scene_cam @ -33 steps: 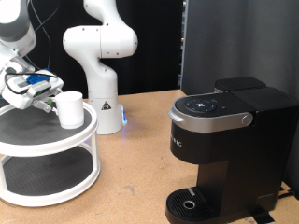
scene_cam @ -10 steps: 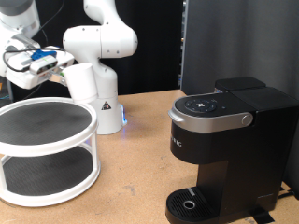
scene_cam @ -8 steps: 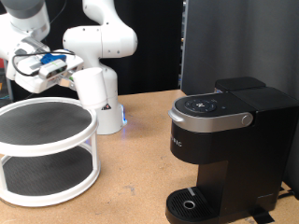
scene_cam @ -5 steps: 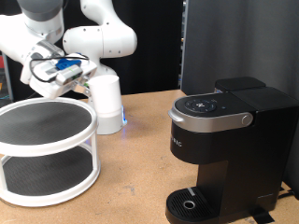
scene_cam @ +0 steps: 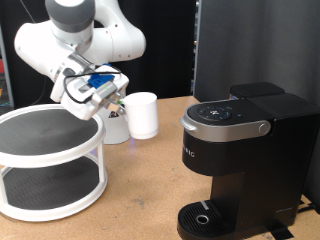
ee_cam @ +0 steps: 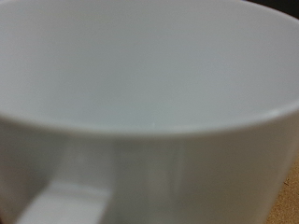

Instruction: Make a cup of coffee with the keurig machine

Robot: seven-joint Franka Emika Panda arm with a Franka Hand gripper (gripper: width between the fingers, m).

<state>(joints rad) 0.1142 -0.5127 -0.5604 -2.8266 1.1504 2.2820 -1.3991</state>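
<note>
The fingers (scene_cam: 118, 103) are closed on the cup (scene_cam: 141, 115), gripping it at the side that faces the two-tier stand, and they hold it upright in the air, clear of the desk (scene_cam: 140, 185). The cup is plain white with no print to be read on it; it hangs between the stand and the coffee machine (scene_cam: 240, 165), nearer the stand, and about level with the machine's lid. In the wrist view the cup (ee_cam: 149, 112) fills nearly the whole picture: its pale inside wall, its curved rim and the start of the handle show, with a sliver of brown desk (ee_cam: 285, 191) at one corner, and the fingers themselves do not show there. Behind the fingers the white arm (scene_cam: 75, 40) bends up over the stand, with blue and black parts at its wrist. The stand (scene_cam: 50, 160) is round and white, with a dark mat on its upper and lower shelf, and sits on the desk well apart from the machine, on the side of the exterior view's left. The coffee machine is black and boxy, with a silver-grey lid handle (scene_cam: 232, 125) and a button panel on top; pale letters run down its front, too small to read for sure. Its round drip base (scene_cam: 207, 218) lies at the foot, below the lid.
</note>
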